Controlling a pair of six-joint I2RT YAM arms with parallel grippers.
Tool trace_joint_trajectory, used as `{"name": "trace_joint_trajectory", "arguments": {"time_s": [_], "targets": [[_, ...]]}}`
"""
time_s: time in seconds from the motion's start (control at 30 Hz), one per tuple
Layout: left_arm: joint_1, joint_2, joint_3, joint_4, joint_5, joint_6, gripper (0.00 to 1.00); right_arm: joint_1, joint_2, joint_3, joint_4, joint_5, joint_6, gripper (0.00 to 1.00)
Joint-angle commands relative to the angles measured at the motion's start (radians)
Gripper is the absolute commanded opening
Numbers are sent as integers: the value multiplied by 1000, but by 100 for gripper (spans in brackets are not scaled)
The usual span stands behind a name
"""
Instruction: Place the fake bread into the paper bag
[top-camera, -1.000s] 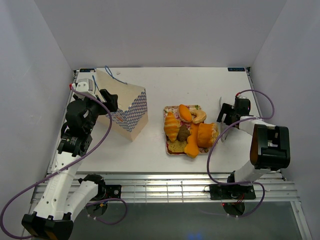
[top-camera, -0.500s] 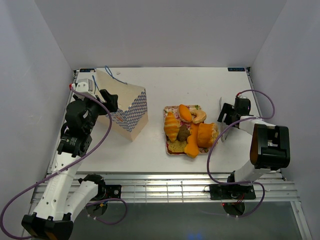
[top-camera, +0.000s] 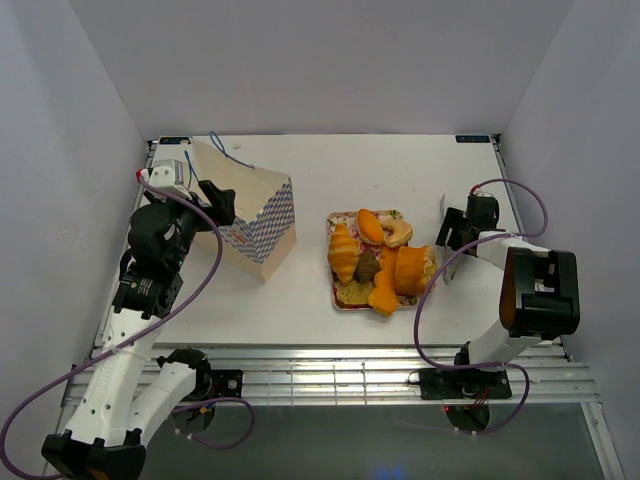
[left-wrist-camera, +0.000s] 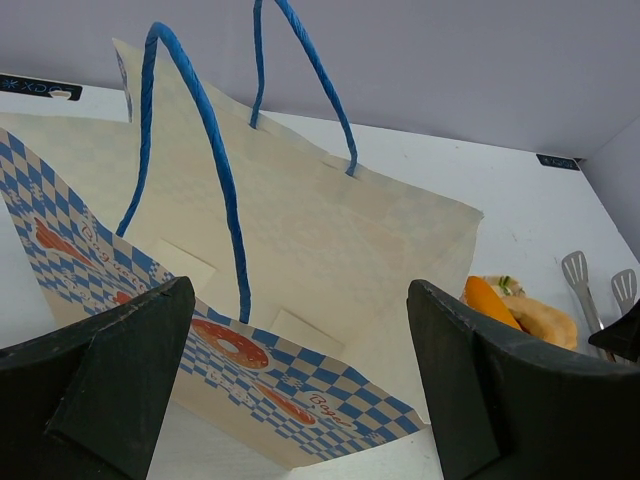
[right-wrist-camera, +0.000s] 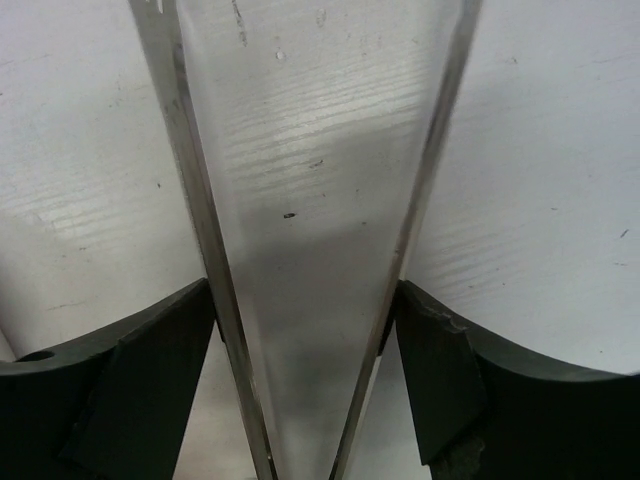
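The paper bag (top-camera: 255, 215) stands open at the back left, with blue-and-white checkered sides and blue string handles. It fills the left wrist view (left-wrist-camera: 330, 250). My left gripper (top-camera: 218, 203) is open and empty just left of the bag, its jaws wide on either side of the bag's mouth (left-wrist-camera: 300, 290). The fake bread (top-camera: 380, 260), several orange-golden pieces and a brown bun, lies piled on a floral tray (top-camera: 335, 218). One orange piece shows in the left wrist view (left-wrist-camera: 490, 298). My right gripper (top-camera: 450, 232) is right of the tray, its jaws pressed on both arms of metal tongs (right-wrist-camera: 190, 150).
The tongs (top-camera: 441, 210) lie on the table between the tray and the right wall; their slotted tips show in the left wrist view (left-wrist-camera: 575, 272). Grey walls close in the table on three sides.
Almost nothing. My left arm has shifted very slightly. The bag and the bread stand as before; the right gripper has closed a little on the tongs.
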Motion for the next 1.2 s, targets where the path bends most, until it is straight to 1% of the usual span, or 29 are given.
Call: {"name": "trace_joint_trajectory", "arguments": {"time_s": [0.0,0.07,0.1,0.23,0.5,0.87,1.17], "targets": [[-5,-17,-11,1,-10,9,98,11,32,-13,-90,32,8,75],[-6,-19,-13,2,-12,11,98,13,32,-13,-95,27,8,73],[-5,-21,-11,2,-10,11,98,13,32,-14,-96,24,8,70],[-5,-19,-13,2,-12,11,98,21,14,-13,-107,13,11,67],[-5,-25,-18,4,-22,11,98,45,-125,67,-230,-25,2,67],[-5,-39,-27,15,-25,8,98,47,-237,98,-337,-33,-19,67],[-6,-45,-34,24,-22,5,98,59,-366,182,-452,-45,-32,66]]}}
